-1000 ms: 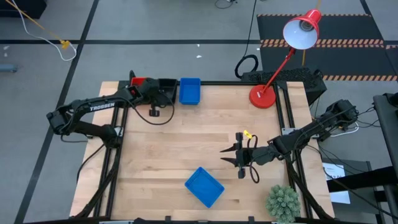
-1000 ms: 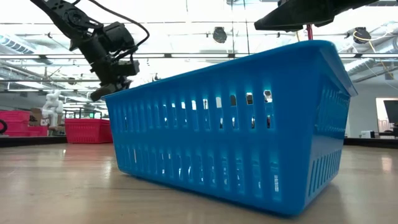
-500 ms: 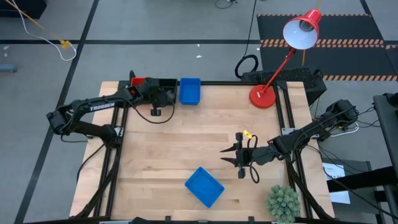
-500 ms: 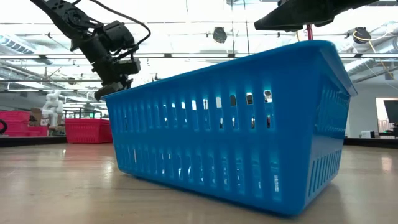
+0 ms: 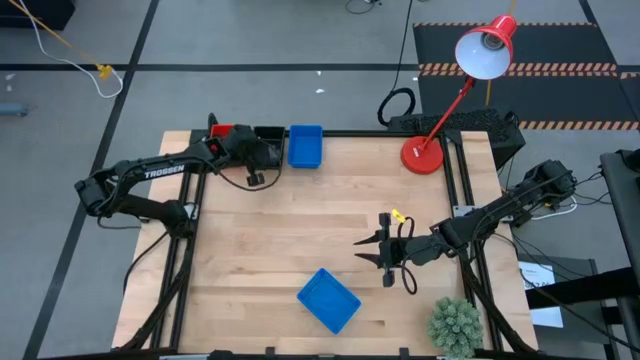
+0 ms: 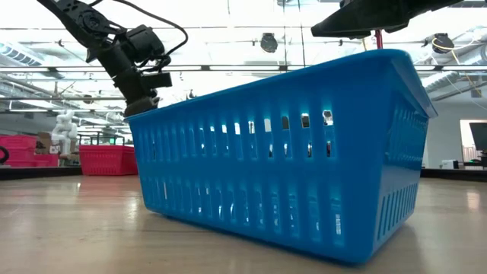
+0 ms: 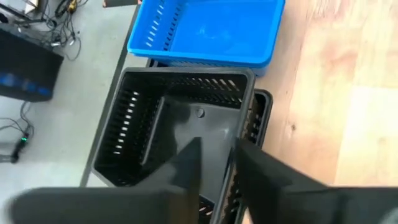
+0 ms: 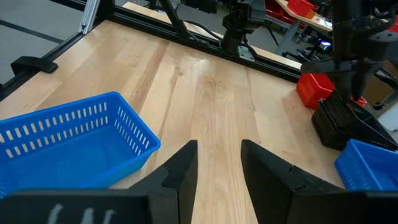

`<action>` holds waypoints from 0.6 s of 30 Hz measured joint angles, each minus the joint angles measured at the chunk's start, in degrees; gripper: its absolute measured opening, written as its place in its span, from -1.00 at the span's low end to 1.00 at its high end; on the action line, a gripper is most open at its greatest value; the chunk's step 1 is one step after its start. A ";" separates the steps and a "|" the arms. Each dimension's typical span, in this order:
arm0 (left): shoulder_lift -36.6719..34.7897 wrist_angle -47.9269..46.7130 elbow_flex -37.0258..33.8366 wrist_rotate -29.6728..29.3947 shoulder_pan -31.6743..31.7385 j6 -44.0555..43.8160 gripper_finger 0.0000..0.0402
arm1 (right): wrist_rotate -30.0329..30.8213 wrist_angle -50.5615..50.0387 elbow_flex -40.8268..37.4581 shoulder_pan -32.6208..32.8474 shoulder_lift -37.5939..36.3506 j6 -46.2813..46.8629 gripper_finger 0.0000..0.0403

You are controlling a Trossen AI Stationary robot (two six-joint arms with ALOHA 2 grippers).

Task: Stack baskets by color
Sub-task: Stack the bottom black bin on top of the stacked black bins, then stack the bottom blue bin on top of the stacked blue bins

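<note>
At the table's far left edge a red basket [image 5: 222, 131], a black basket [image 7: 174, 124] lying askew in a second black basket [image 7: 264, 106], and a blue basket [image 5: 305, 145] stand in a row. My left gripper [image 7: 217, 155] hangs over the upper black basket, its fingers a little apart astride that basket's side wall. Another blue basket [image 5: 328, 299] rests on its bottom near the front edge. My right gripper [image 5: 360, 252] hovers open over the table's right half, holding nothing. My left gripper comes slanting down from above, with one finger [image 7: 186, 165] inside the upper black basket and the other [image 7: 267, 177] outside its side wall [image 7: 231, 163]. Whether the fingers touch that wall, I cannot tell.
A red lamp stands on its round base [image 5: 422, 155] at the far right corner. A small green plant [image 5: 455, 325] sits at the near right corner. Bare wood lies between the far row and the near blue basket [image 8: 62, 143].
My left gripper has rolled about its own pointing line while staying over the black baskets; in the low view its fingers now point more straight down. My right gripper has kept still.
</note>
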 joint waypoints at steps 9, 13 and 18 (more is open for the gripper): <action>4.59 0.16 0.00 0.33 0.50 -3.77 -0.91 | 0.00 0.02 0.00 0.00 -0.02 0.00 -0.41; 5.57 1.10 -0.02 0.26 0.15 -5.18 -0.95 | 0.00 0.02 0.00 0.00 -0.02 0.02 -0.41; 2.57 1.56 0.09 -0.44 -1.08 -8.10 -0.96 | -0.02 0.02 0.00 -0.08 -0.02 0.15 -0.41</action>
